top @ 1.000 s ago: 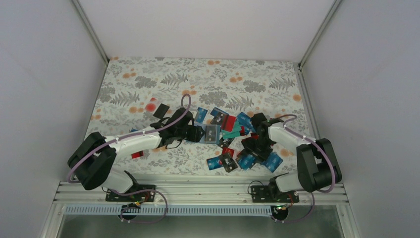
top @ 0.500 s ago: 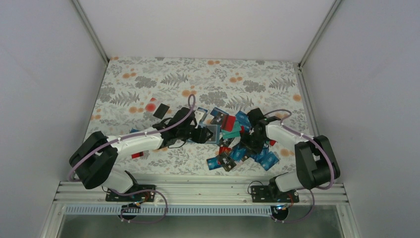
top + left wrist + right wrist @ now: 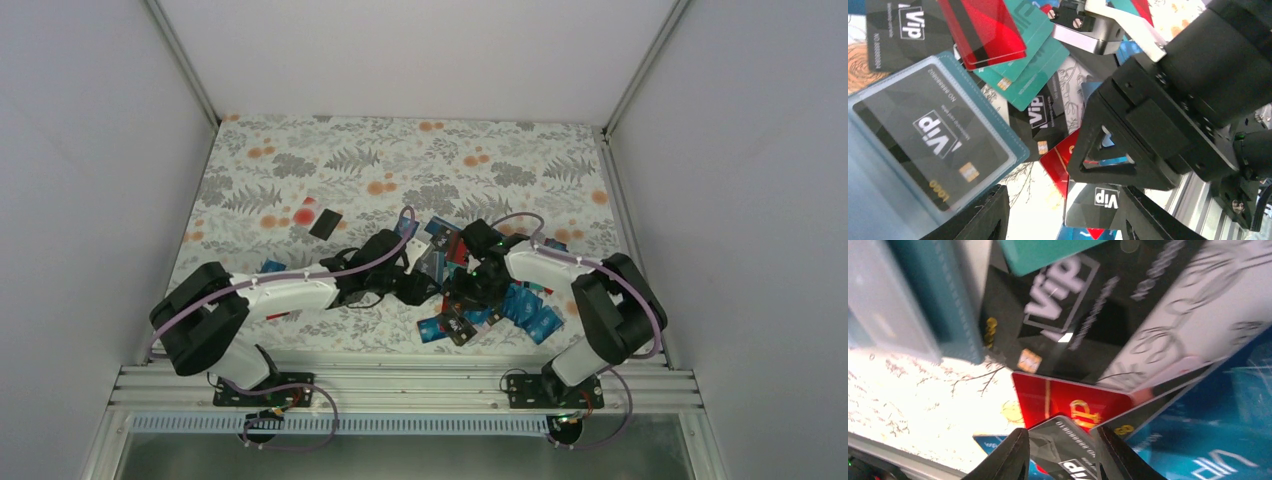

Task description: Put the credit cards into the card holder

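The card holder [image 3: 998,131], teal with a clear pocket showing a black Vip card, lies at the left of the left wrist view. My left gripper [image 3: 1063,200] is open, its left finger [image 3: 983,215] against the holder's lower edge. The credit cards [image 3: 505,300] lie heaped on the cloth in red [image 3: 980,27], teal [image 3: 1033,45], blue and black. My right gripper [image 3: 1062,440] is partly open over a black credit card [image 3: 1068,445], lying partly on a red card [image 3: 1068,400]. In the top view the left gripper [image 3: 418,287] and right gripper [image 3: 465,290] nearly meet beside the holder [image 3: 432,262].
A black card [image 3: 325,222] and a red one [image 3: 306,213] lie apart at the left of the flowered cloth. An aluminium rail [image 3: 400,380] runs along the near edge. White walls close in both sides and the back.
The right gripper has swung left across the card pile toward the left gripper, and its jaws have narrowed a little over the black card. The left gripper has edged right with the holder beside it.
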Motion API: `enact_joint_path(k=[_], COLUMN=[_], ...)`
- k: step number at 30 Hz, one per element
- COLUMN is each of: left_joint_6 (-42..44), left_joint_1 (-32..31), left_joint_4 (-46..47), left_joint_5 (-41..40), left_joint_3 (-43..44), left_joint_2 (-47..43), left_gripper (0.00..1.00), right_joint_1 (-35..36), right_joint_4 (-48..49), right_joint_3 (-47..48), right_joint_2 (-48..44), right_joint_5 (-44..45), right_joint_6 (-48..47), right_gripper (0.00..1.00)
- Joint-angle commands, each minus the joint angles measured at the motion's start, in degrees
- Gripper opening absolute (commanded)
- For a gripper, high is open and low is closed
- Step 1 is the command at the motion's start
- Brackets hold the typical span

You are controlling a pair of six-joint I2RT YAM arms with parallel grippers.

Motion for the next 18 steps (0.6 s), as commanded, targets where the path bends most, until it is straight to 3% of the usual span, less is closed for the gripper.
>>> enact_joint_path(k=[1,12,18], left_joint_6=[0.8,0.0,-0.1], left_joint_1=[0.0,-0.1,0.0], left_joint_4=[0.5,-0.5,-2.2], left_joint_5=[-2.6,-3.6,-4.7], left_joint_3=[-1.7,-5.7,-6.9], left_joint_2=[-2.2,-7.7,-10.1], left_gripper=[0.55,0.55,0.55], right_joint_1=[4.1,16.0,17.0], right_joint_4=[1.7,6.0,3.8], right_joint_3=[-2.5,-3.0,0.4], right_joint_2=[2.9,5.2,6.8], right_joint_5=[-0.1,-2.4,1.6], right_joint_6=[0.6,5.2,5.6], right_gripper=[0.35,0.36,0.36])
